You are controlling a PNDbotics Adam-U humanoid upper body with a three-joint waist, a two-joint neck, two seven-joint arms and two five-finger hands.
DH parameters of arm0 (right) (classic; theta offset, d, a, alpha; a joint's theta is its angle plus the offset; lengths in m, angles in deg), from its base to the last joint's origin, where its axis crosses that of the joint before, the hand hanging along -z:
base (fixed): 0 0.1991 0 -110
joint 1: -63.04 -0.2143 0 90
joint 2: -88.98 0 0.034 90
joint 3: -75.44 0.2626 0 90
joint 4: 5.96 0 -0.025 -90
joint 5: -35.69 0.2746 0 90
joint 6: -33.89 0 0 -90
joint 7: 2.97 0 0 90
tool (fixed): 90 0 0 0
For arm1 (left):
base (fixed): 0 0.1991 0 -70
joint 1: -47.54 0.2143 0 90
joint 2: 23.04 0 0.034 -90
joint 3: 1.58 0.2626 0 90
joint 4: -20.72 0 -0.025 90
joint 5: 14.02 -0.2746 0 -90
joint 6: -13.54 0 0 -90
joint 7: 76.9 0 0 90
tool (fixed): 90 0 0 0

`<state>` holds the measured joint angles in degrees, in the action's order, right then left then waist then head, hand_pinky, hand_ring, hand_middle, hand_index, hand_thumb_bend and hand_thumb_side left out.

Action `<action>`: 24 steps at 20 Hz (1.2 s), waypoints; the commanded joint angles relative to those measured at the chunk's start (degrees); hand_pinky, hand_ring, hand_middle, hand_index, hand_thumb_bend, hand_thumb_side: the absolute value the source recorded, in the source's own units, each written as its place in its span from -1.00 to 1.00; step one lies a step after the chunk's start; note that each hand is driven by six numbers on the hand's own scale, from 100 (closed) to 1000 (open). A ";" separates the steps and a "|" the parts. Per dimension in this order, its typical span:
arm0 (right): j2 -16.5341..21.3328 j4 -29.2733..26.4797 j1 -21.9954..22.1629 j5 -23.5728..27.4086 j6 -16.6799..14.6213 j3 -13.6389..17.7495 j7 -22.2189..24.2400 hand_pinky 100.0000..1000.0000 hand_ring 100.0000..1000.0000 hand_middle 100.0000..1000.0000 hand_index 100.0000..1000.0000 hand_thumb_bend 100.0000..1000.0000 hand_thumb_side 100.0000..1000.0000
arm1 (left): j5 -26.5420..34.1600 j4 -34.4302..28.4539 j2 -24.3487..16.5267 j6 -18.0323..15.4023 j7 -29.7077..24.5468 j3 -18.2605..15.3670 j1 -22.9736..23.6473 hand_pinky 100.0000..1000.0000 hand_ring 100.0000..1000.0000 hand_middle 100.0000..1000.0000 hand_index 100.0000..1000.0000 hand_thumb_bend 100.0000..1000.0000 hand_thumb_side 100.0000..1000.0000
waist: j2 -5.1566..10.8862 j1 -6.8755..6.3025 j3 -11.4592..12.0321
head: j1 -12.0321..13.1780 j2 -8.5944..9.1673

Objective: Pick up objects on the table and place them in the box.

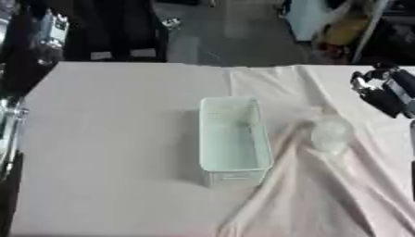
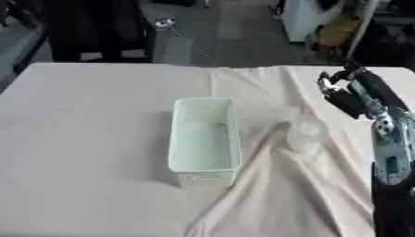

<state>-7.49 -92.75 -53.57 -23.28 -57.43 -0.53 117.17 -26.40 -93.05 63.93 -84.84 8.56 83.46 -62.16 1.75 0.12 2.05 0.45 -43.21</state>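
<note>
A pale mint rectangular box [image 1: 233,139] stands in the middle of the table, long side running away from me, with nothing visible inside. To its right a clear plastic cup [image 2: 305,134] stands on the rumpled cloth. My right hand [image 2: 344,95] hangs above the table at the right, up and to the right of the cup and apart from it; its dark fingers hang relaxed and hold nothing. At the left edge silver parts of my left arm [image 1: 9,125] show; that hand is raised high at the upper left.
A pinkish-white cloth [image 1: 113,152] covers the table, with raised folds running diagonally at the right and front. Beyond the far edge are dark furniture [image 1: 105,28] and a floor with clutter at the upper right.
</note>
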 commanded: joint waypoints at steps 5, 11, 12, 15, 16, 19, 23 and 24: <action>0.88 2.18 -1.26 -0.27 -3.23 -2.08 4.90 1.00 1.00 1.00 0.21 -0.52 0.88 | -0.13 -0.83 -1.07 -0.12 -0.26 -0.36 -0.94 -0.17 0.10 0.39 0.41 -1.00 0.47 | 0.42 0.04 0.18 | -0.33 -0.18; 0.97 4.55 -1.56 -0.54 -5.38 -2.85 9.70 1.00 1.00 1.00 0.23 -0.48 0.94 | -0.14 -0.83 -1.03 -0.17 -0.31 -0.37 -1.00 -0.17 0.10 0.39 0.41 -1.00 0.47 | 0.40 0.06 0.27 | -0.35 -0.25; 0.98 4.63 -1.58 -0.57 -5.46 -2.85 9.88 1.00 1.00 1.00 0.23 -0.48 0.94 | -0.15 -0.83 -1.03 -0.17 -0.32 -0.37 -1.00 -0.17 0.10 0.39 0.41 -1.00 0.47 | 0.40 0.07 0.27 | -0.34 -0.26; 0.98 4.72 -1.59 -0.60 -5.55 -2.73 10.11 1.00 1.00 1.00 0.24 -0.56 1.00 | -0.16 -0.83 -1.02 -0.18 -0.33 -0.38 -1.01 -0.17 0.10 0.39 0.41 -1.00 0.47 | 0.40 0.07 0.27 | -0.31 -0.29; 0.98 4.75 -1.58 -0.64 -5.52 -2.66 10.14 1.00 1.00 1.00 0.23 -0.59 1.00 | -0.17 -0.83 -1.02 -0.18 -0.33 -0.38 -1.01 -0.17 0.10 0.39 0.41 -1.00 0.47 | 0.41 0.07 0.26 | -0.32 -0.28; 0.99 5.02 -1.56 -0.89 -5.46 -2.54 10.28 1.00 1.00 1.00 0.23 -0.63 1.00 | -0.18 -0.83 -1.02 -0.17 -0.37 -0.37 -1.02 -0.17 0.10 0.39 0.41 -1.00 0.47 | 0.43 0.06 0.26 | -0.39 -0.25; 1.08 5.38 -1.50 -1.45 -5.29 -2.28 10.36 1.00 1.00 1.00 0.23 -0.68 1.00 | -0.18 -0.83 -1.02 -0.18 -0.41 -0.37 -1.02 -0.17 0.10 0.39 0.41 -1.00 0.47 | 0.42 0.06 0.26 | -0.38 -0.26; 1.11 5.37 -1.47 -1.59 -5.20 -2.14 10.35 1.00 1.00 1.00 0.23 -0.70 1.00 | -0.19 -0.83 -1.02 -0.17 -0.42 -0.36 -1.01 -0.17 0.10 0.39 0.41 -1.00 0.47 | 0.42 0.06 0.25 | -0.36 -0.27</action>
<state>-7.42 -86.78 -53.63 -24.59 -62.67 -3.07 127.45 -26.40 -93.05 63.93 -85.05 8.30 83.46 -62.19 1.74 0.18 2.28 0.41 -43.64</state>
